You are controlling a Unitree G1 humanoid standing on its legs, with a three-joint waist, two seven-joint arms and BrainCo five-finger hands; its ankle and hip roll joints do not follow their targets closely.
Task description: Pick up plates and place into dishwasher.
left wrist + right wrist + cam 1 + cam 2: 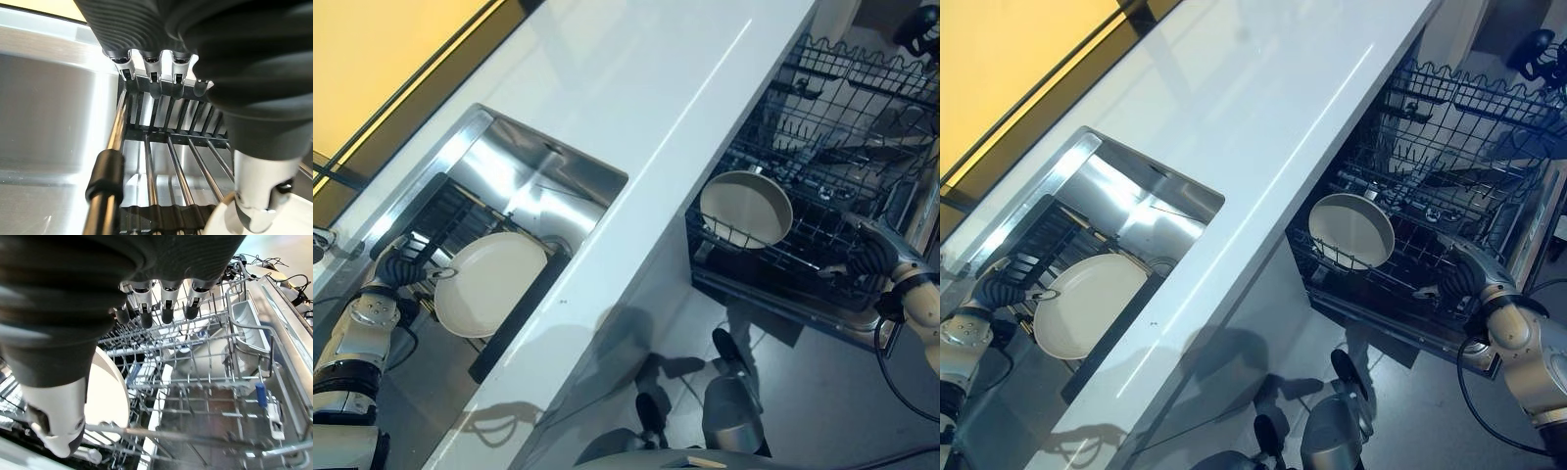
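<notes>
left hand [399, 268]: fingers relaxed, empty, at plate [489, 284] rim on sink rack [435, 211], poised to grasp | right hand [869, 257]: fingers straight, empty, over dishwasher rack [822, 176] front edge beside the plate lying tilted there [746, 208]

Worktop [636, 117]: white, glossy, smooth. Sink [524, 176]: brushed steel, reflective. Sink rack [166, 161]: shiny metal bars, matt black fittings. Plates [489, 284], [746, 209]: cream, smooth, satin. Dishwasher rack [842, 147]: dark coated wire.

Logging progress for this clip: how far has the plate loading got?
Done: one plate lies in the dishwasher rack, with the right hand open beside it. In hand: nothing; the left hand is open at the rim of the plate in the sink. Left: grasp and load that plate.
</notes>
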